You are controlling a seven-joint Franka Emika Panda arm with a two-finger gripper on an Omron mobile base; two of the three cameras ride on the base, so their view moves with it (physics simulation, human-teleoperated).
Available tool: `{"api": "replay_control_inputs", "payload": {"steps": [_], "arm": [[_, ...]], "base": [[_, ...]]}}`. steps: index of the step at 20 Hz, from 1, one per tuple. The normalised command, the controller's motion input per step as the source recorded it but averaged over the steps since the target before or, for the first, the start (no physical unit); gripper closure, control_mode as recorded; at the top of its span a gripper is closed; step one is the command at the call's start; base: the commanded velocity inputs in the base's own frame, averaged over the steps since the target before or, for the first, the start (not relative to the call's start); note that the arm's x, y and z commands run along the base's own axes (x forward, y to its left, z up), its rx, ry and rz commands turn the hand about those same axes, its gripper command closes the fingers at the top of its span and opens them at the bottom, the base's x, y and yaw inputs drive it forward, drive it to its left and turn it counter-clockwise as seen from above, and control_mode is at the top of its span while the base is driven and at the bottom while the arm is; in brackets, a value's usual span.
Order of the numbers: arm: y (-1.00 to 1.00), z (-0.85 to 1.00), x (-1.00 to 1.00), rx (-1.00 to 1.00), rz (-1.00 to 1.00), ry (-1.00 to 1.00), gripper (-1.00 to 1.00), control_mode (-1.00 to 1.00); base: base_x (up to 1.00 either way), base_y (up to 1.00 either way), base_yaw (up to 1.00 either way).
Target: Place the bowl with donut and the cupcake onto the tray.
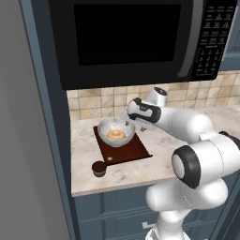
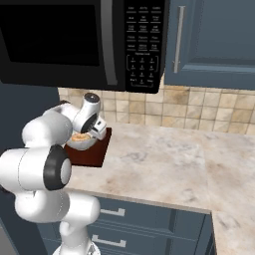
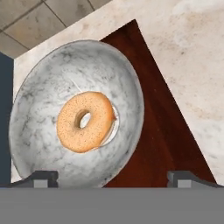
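The gripper (image 3: 111, 177) hangs over the bowl (image 3: 76, 113) with its jaws spread wide and holding nothing; the 2 dark finger tips (image 3: 41, 178) stand far apart in the hand view, 1 over the bowl's near rim and the other over bare wood to the side. Between and ahead of the jaws lies the donut (image 3: 85, 121), flat in the bottom of the bowl. The bowl sits on the tray (image 3: 162, 131), the dark reddish-brown wood showing beside and beyond it.

In the left base view the tray (image 1: 136, 149) lies on a pale marbled countertop (image 1: 136, 171), its slot-handle end toward the counter's front edge. The cupcake (image 1: 99, 168) stands on the counter just off that end, apart from the bowl (image 1: 116, 132) and well away from the jaws, not on the tray. The donut (image 1: 116, 134) shows as an orange patch inside the bowl.

A beige tiled backsplash (image 1: 93, 101) runs behind the counter, and a black microwave (image 1: 126, 37) with a keypad hangs above it. Dark blue-grey cabinet fronts (image 2: 149, 219) with pale handles sit below the counter, and an upper cabinet door (image 2: 214, 45) with a long vertical handle is beside the microwave in the right base view. There the counter (image 2: 164, 159) stretches wide, and the tray (image 2: 92, 154) lies near its far end under the arm.
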Motion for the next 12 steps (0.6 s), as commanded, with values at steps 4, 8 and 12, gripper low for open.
{"api": "replay_control_inputs", "payload": {"steps": [4,8,12], "arm": [[0.23,0.16,-0.52,-0.06,0.17,0.01,-1.00,-1.00],[0.21,0.12,-0.59,-0.09,0.16,0.01,-1.00,-1.00],[0.15,0.13,-0.65,-0.12,0.14,0.00,-1.00,-1.00]], "base": [[0.00,0.00,0.00],[0.00,0.00,0.00],[0.00,0.00,0.00]]}}
